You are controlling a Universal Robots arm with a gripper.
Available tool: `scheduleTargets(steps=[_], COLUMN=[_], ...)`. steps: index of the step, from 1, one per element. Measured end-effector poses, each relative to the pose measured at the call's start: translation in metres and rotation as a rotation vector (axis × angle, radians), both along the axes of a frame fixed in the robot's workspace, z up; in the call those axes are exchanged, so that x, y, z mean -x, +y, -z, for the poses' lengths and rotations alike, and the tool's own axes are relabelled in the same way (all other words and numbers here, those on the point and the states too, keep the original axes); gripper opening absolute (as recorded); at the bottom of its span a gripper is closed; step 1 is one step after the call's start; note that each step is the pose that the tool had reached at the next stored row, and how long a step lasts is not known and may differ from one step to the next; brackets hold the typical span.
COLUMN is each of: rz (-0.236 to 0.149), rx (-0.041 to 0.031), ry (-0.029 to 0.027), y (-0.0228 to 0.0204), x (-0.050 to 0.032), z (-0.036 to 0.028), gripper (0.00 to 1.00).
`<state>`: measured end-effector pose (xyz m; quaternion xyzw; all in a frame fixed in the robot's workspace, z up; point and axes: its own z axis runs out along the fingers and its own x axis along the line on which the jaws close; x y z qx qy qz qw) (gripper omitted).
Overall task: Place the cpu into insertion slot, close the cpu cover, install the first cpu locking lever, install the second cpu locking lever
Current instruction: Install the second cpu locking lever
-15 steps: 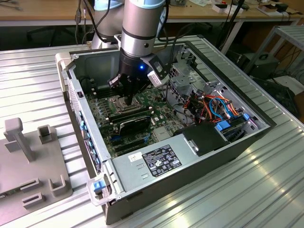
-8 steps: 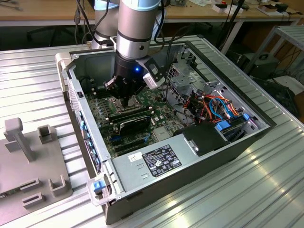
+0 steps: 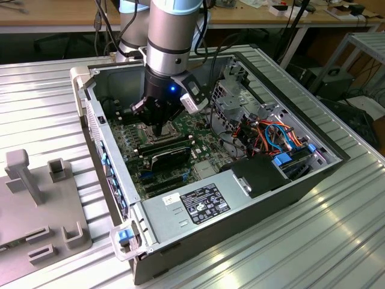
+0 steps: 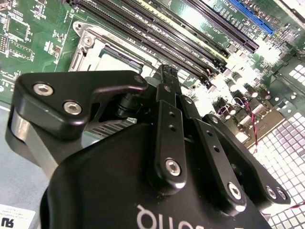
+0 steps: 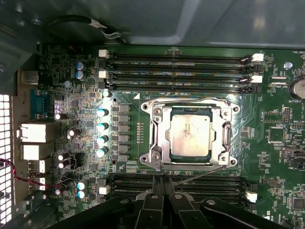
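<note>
Arm: the robot arm reaches down into an open computer case that lies on a ribbed metal table.

Gripper: the gripper hangs low over the green board, just above the chip socket. In the first wrist view its black fingers sit pressed together at the socket's near edge, with nothing between them. In the second wrist view the gripper has its tips together too.

Chip: the cpu lies flat inside the insertion slot, its dull silver top facing up.

Cover: the cpu cover is down over the chip, and its square window frames the metal top.

Lever: a thin metal locking lever runs slantwise along the socket edge nearest the gripper, close to the fingertips. I cannot tell whether it is latched.

Memory slots: long black slots run along the far side of the socket, and more lie on the near side beside the gripper.

Other: a grey fixture plate with upright blocks rests on the table at the exterior view's left, well apart from the case.
</note>
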<state>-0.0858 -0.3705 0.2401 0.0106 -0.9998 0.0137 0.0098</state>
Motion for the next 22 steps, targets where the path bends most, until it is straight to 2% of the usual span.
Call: scheduleTargets(steps=[5,10,18,22], rz=[0.0,0.0,0.0,0.0], rx=[-0.0001,0.0,-0.0001,-0.0001], ry=[0.0001,0.0003,0.0025,0.0032], y=[0.0004,0.0006,0.0007,0.0007], x=[0.0008,0.0025,0.0044,0.0048], z=[0.0016,0.0057,0.0195,0.0239], gripper=[0.11,0.11,0.11,0.11])
